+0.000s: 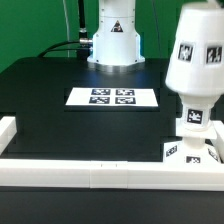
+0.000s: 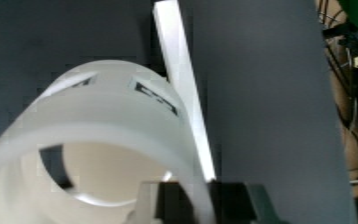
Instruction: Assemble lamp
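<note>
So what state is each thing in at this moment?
shade: upright, raised over the post; whether they touch is unclear
post: standing upright on the base
base: flat on the table, by the rail
gripper: at the shade's rim; almost shut on it
rail: lying on the table
marker board: flat on the table

No readable text; only square tags on marker board (image 1: 112, 97); shade (image 1: 195, 62); post; base.
</note>
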`<state>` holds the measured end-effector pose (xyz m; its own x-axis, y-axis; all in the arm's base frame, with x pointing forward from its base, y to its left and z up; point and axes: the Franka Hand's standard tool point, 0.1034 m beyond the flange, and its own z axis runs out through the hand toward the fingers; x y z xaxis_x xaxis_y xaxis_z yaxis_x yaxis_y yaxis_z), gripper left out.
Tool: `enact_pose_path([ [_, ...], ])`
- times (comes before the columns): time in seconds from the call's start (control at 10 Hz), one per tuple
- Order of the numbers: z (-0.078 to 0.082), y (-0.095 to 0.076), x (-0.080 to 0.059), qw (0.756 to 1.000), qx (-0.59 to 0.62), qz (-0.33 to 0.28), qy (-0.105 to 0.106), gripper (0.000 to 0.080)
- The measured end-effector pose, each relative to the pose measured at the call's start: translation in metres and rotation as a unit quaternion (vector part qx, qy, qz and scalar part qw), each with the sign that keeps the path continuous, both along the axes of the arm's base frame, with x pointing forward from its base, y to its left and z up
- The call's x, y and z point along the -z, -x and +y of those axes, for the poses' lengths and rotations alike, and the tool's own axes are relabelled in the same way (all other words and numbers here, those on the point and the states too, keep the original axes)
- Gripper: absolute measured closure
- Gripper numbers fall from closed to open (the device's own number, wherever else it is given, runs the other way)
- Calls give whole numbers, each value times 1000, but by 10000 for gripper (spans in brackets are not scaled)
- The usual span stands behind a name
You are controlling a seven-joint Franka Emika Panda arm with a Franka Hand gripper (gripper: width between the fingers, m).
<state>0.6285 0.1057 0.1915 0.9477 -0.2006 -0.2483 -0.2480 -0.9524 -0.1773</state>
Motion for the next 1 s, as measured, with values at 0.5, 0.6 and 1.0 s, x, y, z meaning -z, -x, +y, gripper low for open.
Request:
enact_pose_path([
  [0.5,-1,5,31,1000,0,22,2,751],
  [0.6,-2,6,33,1000,0,23,2,751],
  [1.0,-8,8,31,1000,-8,28,-1,534],
])
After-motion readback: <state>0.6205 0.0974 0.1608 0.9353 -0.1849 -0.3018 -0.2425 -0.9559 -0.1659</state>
